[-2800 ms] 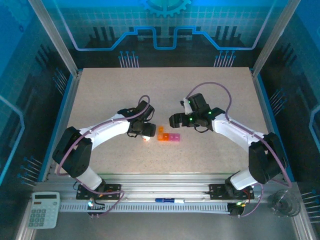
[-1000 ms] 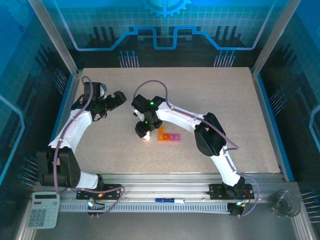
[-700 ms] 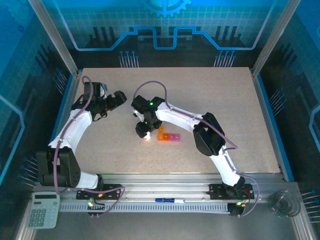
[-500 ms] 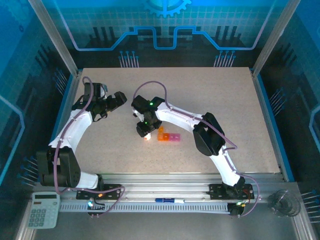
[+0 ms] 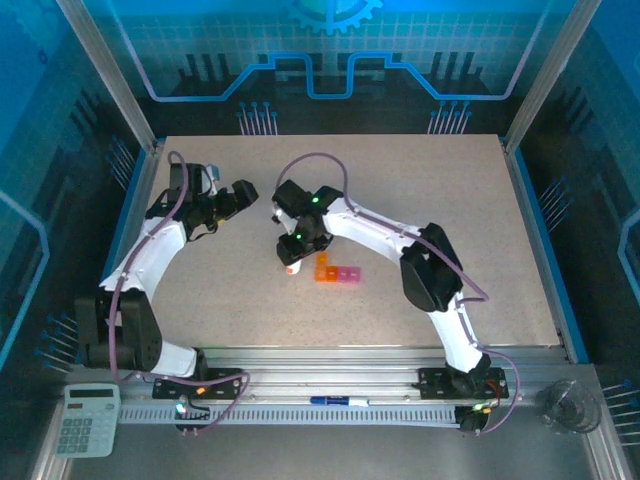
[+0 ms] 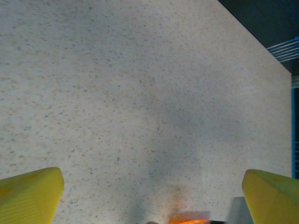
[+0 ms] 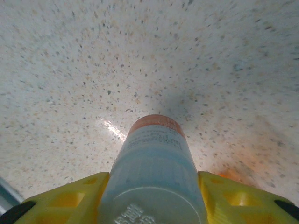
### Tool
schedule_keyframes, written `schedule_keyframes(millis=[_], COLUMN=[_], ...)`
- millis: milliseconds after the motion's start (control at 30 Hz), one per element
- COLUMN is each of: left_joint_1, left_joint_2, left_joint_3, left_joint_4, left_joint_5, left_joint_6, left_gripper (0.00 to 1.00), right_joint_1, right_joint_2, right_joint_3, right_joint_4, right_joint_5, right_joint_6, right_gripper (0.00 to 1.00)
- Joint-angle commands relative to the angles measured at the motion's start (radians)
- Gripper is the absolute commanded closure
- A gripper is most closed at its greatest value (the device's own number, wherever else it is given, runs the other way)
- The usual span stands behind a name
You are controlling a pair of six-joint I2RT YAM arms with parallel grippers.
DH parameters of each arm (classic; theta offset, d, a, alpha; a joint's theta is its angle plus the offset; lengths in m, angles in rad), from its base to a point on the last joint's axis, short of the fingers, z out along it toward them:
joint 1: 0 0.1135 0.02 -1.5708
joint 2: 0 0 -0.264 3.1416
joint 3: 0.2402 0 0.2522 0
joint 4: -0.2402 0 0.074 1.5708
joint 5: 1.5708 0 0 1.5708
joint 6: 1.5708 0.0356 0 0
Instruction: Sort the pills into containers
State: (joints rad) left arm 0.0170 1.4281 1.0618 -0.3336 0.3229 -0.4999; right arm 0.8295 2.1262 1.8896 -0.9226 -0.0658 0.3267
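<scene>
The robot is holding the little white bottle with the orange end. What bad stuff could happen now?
1. The right pincer squeezes the smooth, round white bottle from its sides, so it might slip or roll out.
2. The bottle is close beside the containers; a swing could knock the strip away.
3. The left pincer is open and far off, so nothing steadies the strip.
</scene>
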Motion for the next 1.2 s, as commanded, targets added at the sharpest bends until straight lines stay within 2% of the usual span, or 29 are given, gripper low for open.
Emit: schedule_keyframes(millis=[0, 167, 433, 733, 933, 1067, 1167], left_joint_1=[0.004, -0.042, -0.142, -0.24, -0.25, -0.263, -0.277], left_joint_2=[0.017, 0.038, 0.086, 0.114, 0.115, 0.102, 0.114], left_joint_3=[-0.014, 0.002, 0.059, 0.072, -0.028, -0.132, -0.158], left_joint_4=[0.106, 0.184, 0.259, 0.297, 0.485, 0.686, 0.743], left_joint_5=[0.115, 0.153, 0.189, 0.191, 0.268, 0.313, 0.333], left_joint_6=[-0.024, 0.002, 0.1, 0.373, 0.448, 0.498, 0.522], left_gripper=[0.01, 0.01, 0.01, 0.01, 0.01, 0.01, 0.01], right_joint_1=[-0.046, -0.134, -0.27, -0.372, -0.447, -0.466, -0.476], right_joint_2=[-0.122, -0.204, -0.282, -0.281, -0.271, -0.252, -0.234], right_joint_3=[-0.013, -0.015, 0.045, 0.004, -0.046, -0.036, -0.005], right_joint_4=[-0.009, -0.062, -0.141, -0.126, -0.078, -0.098, -0.133], right_joint_5=[-0.031, -0.038, -0.127, -0.252, -0.376, -0.422, -0.461], right_joint_6=[0.033, 0.033, 0.027, -0.012, -0.039, -0.081, -0.115], right_gripper=[0.51, 0.51, 0.51, 0.51, 0.5, 0.5, 0.5])
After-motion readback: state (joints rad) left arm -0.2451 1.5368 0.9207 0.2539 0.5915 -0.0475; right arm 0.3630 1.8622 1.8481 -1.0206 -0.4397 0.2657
